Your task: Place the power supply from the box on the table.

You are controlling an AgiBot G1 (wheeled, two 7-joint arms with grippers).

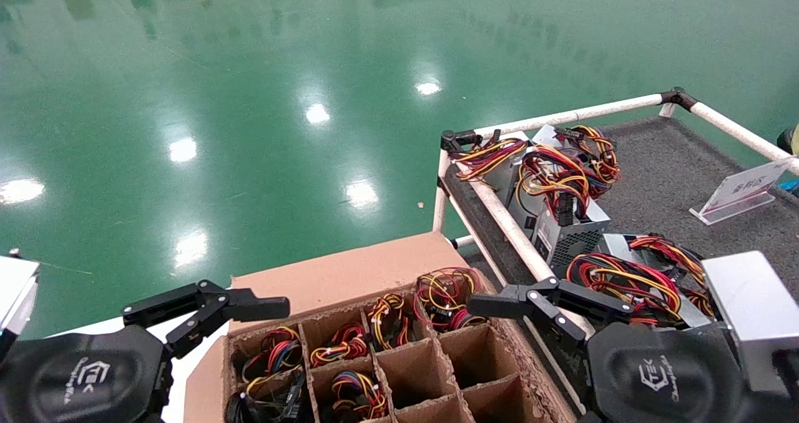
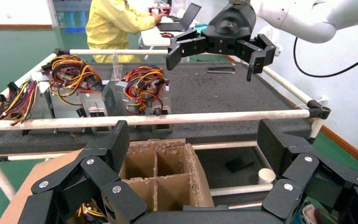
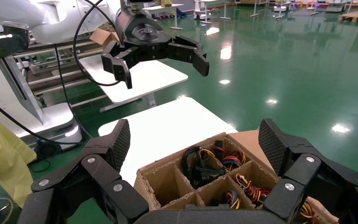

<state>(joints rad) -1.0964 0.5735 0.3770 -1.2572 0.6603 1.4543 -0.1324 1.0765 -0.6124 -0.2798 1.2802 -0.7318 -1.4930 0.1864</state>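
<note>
Both tools released: left tool (image 1: 206,314) & right tool (image 1: 549,304) flank box (image 1: 349,273) rim

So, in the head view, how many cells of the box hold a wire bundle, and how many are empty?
Cells with a wire bundle: 6
Empty cells: 4
Total: 10 cells in view; the box runs past the picture's edge.

— What can't you make out in the box (image 1: 374,373)?
— Only wire loops show in its cells; every case below them is hidden from you. The head view's edge cuts off the near cells.
— And beside the box?
— The right end effector (image 1: 549,307) covers part of the worktop (image 1: 661,179) rail.
</note>
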